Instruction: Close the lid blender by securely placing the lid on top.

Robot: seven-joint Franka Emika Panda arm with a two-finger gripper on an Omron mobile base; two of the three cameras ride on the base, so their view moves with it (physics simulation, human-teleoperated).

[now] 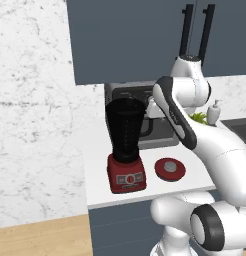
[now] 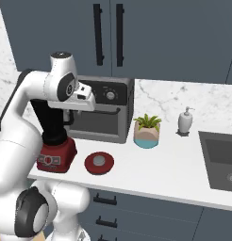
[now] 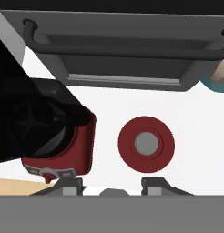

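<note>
The blender (image 1: 126,145) stands near the counter's left end, a dark translucent jar with an uncovered mouth on a boxy red base (image 2: 55,156). Just to its right the lid (image 1: 170,169) lies flat on the white counter, a red disc with a grey centre (image 2: 99,162). In the hand view the lid (image 3: 146,144) sits right of the blender (image 3: 45,132). My gripper (image 3: 111,186) hangs above the counter, between blender and lid and touching neither. It is open, its two fingertips (image 3: 68,184) wide apart with nothing between them.
A grey toaster oven (image 2: 106,110) stands against the wall behind the blender and lid. To the right are a potted plant (image 2: 147,129), a soap dispenser (image 2: 185,121) and a sink (image 2: 221,160). Dark cabinets (image 2: 136,33) hang overhead.
</note>
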